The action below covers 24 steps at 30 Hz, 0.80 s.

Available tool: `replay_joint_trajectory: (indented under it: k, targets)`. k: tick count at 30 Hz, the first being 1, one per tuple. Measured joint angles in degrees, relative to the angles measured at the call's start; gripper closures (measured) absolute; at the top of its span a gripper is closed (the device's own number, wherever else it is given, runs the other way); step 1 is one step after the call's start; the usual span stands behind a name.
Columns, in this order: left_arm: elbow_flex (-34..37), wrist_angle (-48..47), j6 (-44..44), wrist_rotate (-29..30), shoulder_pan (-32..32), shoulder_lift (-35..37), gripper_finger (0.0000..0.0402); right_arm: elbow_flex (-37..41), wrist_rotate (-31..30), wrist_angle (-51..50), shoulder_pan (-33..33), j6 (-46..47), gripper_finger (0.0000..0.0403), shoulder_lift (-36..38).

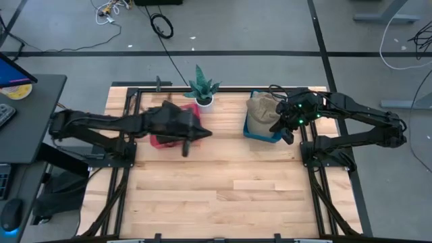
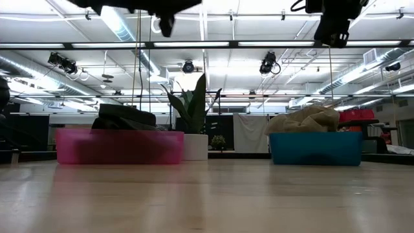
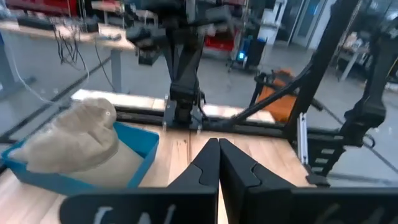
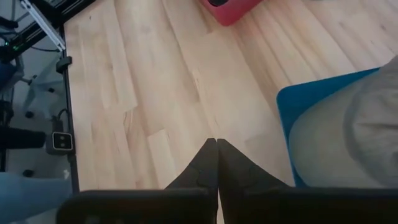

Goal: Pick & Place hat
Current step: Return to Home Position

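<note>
The low view shows the black cap (image 2: 123,117) heaped in the red bin (image 2: 119,149), which the left arm covers from above. A crumpled tan brown cap overfills the blue bin (image 1: 259,136) near the worktop's (image 1: 223,196) far edge. In the wrist views, the left gripper (image 3: 217,154) and right gripper (image 4: 216,154) are pinched together, empty.

A grey floor (image 1: 270,27), crossed by dark tape lines (image 1: 236,52), lay around the pale wooden worktop (image 1: 216,196). Loose cables (image 1: 162,27) curled on the floor beyond the worktop's far edge. A dark desk (image 1: 30,121) stood at the left side, and a computer mouse (image 1: 12,214) lay nearer the front corner. Overhead, long strip lights (image 2: 119,22) ran across a bright ceiling (image 2: 259,26) among pipes, and dark fixtures (image 2: 268,63) hung from rails.
</note>
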<state>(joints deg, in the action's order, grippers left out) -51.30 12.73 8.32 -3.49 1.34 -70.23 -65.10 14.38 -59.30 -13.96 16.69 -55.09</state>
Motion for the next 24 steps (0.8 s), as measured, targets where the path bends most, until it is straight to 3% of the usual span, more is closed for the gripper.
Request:
replay_joint_trajectory:
  k: [14, 24]
  targets:
    - [15.8, 0.8, -2.1, -0.2, 0.0, 28.7, 0.0398, 0.0, 0.0, 0.1, 0.0, 0.9, 0.0379, 0.0]
    - [25.2, 0.6, -1.9, -0.7, 0.0, 41.6, 0.0397, 0.0, 0.0, 0.2, 0.0, 0.9, 0.0381, 0.0]
